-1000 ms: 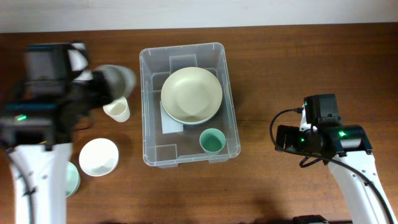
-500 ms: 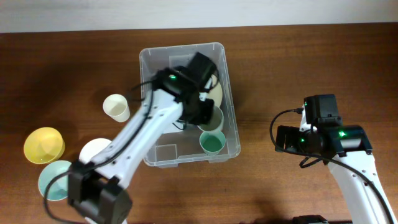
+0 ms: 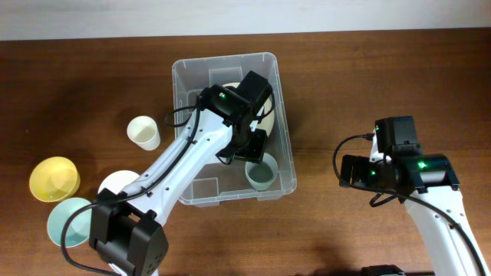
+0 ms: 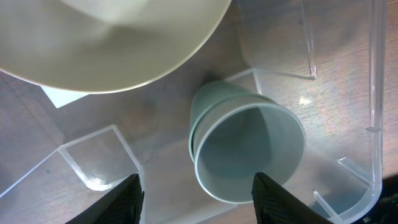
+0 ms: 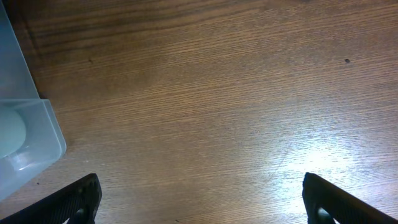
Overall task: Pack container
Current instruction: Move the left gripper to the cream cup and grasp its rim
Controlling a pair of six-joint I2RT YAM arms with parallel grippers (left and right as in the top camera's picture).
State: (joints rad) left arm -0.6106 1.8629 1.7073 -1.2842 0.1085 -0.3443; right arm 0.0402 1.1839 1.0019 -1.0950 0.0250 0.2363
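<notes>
The container [image 3: 178, 130], a large clear bin, stands mid-table. Inside it lie a cream bowl [image 3: 267, 115], partly under my left arm, and two nested grey-green cups [image 3: 262, 175] in the front right corner. My left gripper [image 3: 257, 150] hangs inside the bin just above those cups. In the left wrist view the nested cups [image 4: 249, 149] lie just beyond my left gripper [image 4: 199, 202], which is open and touches nothing. The cream bowl [image 4: 112, 43] and the bin's wall [image 4: 376, 93] show there too. My right gripper [image 3: 353, 170] rests open over bare wood right of the bin.
Left of the bin stand a cream cup [image 3: 143, 132], a yellow bowl [image 3: 54, 179], a white bowl [image 3: 119, 185] and a pale teal bowl [image 3: 65, 222]. The right wrist view shows my right gripper [image 5: 202, 202] above the table and the bin's corner [image 5: 25, 146].
My left arm swung from the table's left side into the bin carrying a grey cup. Its jaws have opened and the cup now sits nested in the teal cup. The right arm stayed still.
</notes>
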